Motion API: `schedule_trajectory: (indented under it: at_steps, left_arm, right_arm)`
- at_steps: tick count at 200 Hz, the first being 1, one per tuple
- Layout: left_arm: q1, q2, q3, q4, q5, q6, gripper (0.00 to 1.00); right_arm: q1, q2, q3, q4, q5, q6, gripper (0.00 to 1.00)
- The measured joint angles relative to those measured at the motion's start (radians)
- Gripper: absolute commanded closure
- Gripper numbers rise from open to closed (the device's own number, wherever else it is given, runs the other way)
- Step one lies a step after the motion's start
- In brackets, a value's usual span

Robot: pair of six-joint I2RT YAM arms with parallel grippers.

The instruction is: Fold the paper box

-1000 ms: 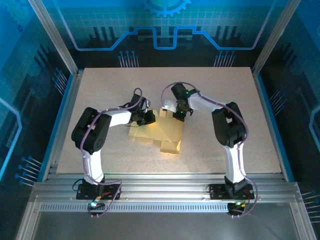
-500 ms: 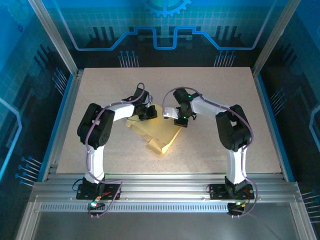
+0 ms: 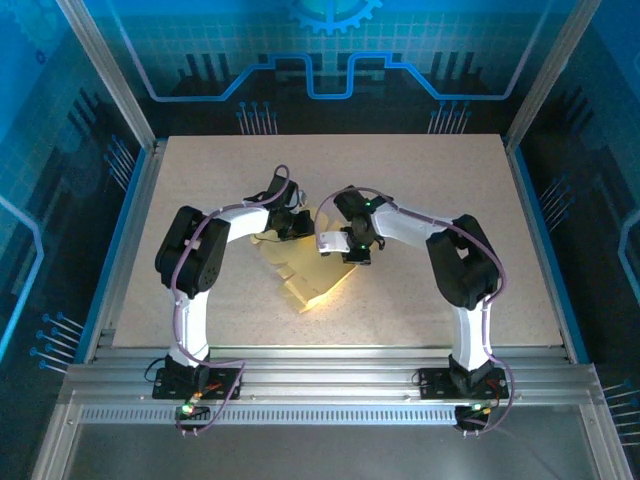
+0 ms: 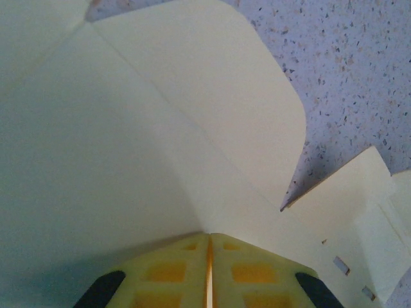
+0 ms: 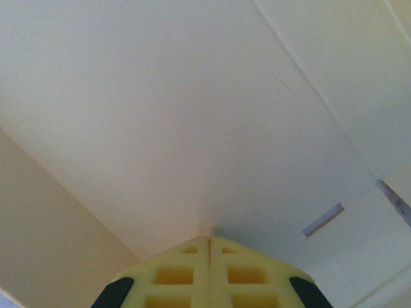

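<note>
Speckled table (image 3: 450,200) in a blue-lit cage. The box (image 3: 312,285) lies mid-table as a half-creased pale yellow blank, one corner pointing back at the arm bases. The left gripper (image 3: 292,224) is near the middle of the box's far part and the right gripper (image 3: 352,248) on its far right edge.

My guess is you're mid-fold, raising a panel. Move both arms together and bend along the scored line. If you pull the grips apart, card this thin will probably buckle or tear.

The top view gives you the whole outline of the box, which the wrist cams can't. Left wrist is where you can check the grip: the left gripper (image 4: 209,256) has its pads pressed together, and the card seems to be nipped between them. It also shows a rounded flap (image 4: 212,96) beyond that pinch, and small slots (image 4: 339,262) off to its right. Right wrist shows the right gripper (image 5: 210,247) clamped the same way on the box, with one slot (image 5: 322,220) just beside its tips.
</note>
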Motion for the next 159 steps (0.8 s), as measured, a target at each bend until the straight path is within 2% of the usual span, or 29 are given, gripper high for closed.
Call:
schedule_trajectory:
  at_steps: [63,110,159]
  left_arm:
    - [0.0,0.0,0.003,-0.006,0.0,0.0,0.89]
    - [0.002,0.0,0.003,-0.006,0.0,0.0,0.89]
    - [0.002,0.0,0.003,-0.007,0.0,0.0,0.89]
  right_arm:
    - [0.017,-0.008,-0.005,0.001,0.029,0.024,1.0]
    - [-0.046,0.055,0.1,-0.064,0.024,0.143,1.0]
    - [0.014,-0.006,-0.016,0.034,0.072,0.08,1.0]
